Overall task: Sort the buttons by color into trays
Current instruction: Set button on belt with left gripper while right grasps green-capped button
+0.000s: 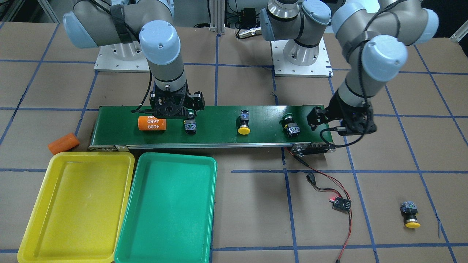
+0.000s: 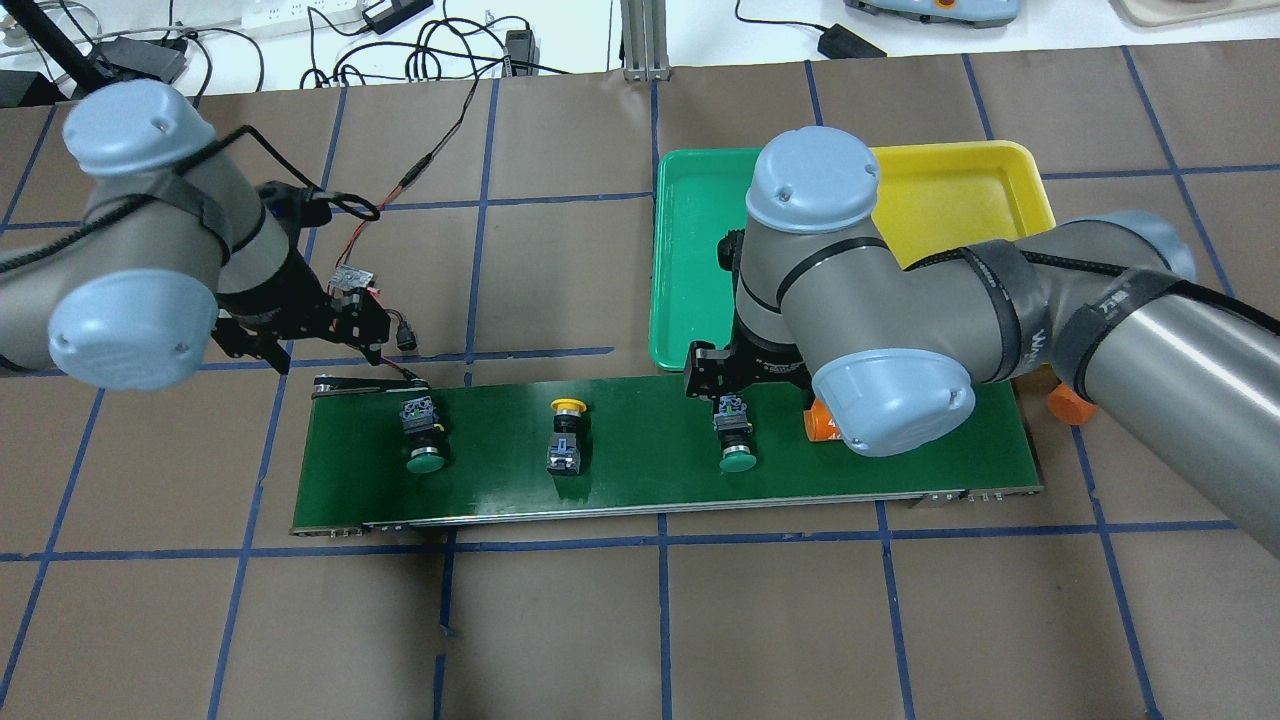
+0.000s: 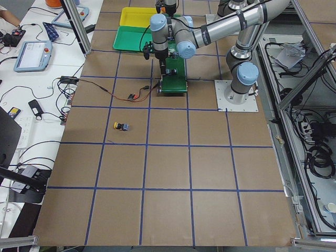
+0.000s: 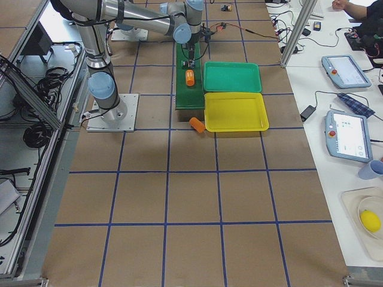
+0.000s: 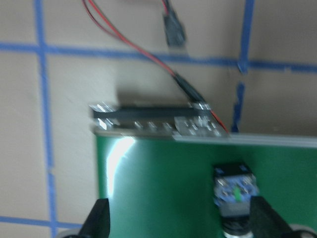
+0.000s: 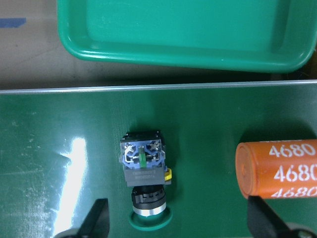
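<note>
Nearest, two trays side by side: yellow tray, green tray. Behind, on the conveyor belt, three buttons: green button under the right gripper, jaws spread and empty, 4680 cylinder just beside; yellow button mid-belt; second green button near the left gripper, jaws likewise spread. Fourth button, yellow, off-belt. Second cylinder by yellow tray.

The belt under my right fingers is smooth and dark green, glossy enough to throw white glare; its end rail looks like bare metal. Those fingers are matt black. The green tray and yellow tray look like smooth moulded plastic with a soft sheen. The button has a matt black body; the orange cylinder is satin. The table is matt brown paper with blue tape.
</note>
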`<state>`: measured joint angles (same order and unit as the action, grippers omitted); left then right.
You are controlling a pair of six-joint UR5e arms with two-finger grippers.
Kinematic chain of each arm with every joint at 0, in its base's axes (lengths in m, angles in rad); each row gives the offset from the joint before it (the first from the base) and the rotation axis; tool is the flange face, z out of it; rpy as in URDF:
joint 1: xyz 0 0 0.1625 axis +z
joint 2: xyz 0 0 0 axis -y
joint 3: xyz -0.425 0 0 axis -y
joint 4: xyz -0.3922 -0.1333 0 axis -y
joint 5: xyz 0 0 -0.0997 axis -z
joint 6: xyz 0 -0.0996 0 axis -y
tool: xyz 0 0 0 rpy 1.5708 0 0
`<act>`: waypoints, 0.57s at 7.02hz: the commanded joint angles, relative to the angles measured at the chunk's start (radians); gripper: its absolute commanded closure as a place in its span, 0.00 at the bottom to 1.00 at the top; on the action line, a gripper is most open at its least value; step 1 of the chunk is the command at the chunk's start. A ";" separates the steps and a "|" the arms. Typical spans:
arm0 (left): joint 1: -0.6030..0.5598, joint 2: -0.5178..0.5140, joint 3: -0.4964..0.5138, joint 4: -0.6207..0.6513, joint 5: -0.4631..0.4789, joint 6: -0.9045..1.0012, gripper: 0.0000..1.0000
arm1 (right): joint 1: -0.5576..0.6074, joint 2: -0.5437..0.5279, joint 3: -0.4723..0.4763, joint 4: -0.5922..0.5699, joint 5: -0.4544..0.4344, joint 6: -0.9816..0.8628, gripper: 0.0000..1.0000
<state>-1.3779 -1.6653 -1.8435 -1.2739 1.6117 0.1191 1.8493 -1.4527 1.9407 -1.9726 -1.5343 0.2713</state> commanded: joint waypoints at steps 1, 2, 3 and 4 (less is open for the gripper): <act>0.104 -0.197 0.262 -0.035 0.002 0.167 0.00 | -0.001 0.037 0.032 -0.029 0.003 0.002 0.00; 0.162 -0.291 0.365 -0.035 0.001 0.256 0.00 | -0.001 0.070 0.030 -0.049 0.002 0.000 0.00; 0.236 -0.382 0.444 -0.030 -0.007 0.348 0.00 | -0.001 0.083 0.026 -0.051 0.003 0.000 0.00; 0.290 -0.475 0.510 -0.006 -0.012 0.472 0.00 | -0.001 0.084 0.029 -0.049 -0.001 -0.007 0.17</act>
<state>-1.1566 -2.0319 -1.4198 -1.2984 1.6058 0.4612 1.8486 -1.3771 1.9685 -2.0196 -1.5325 0.2696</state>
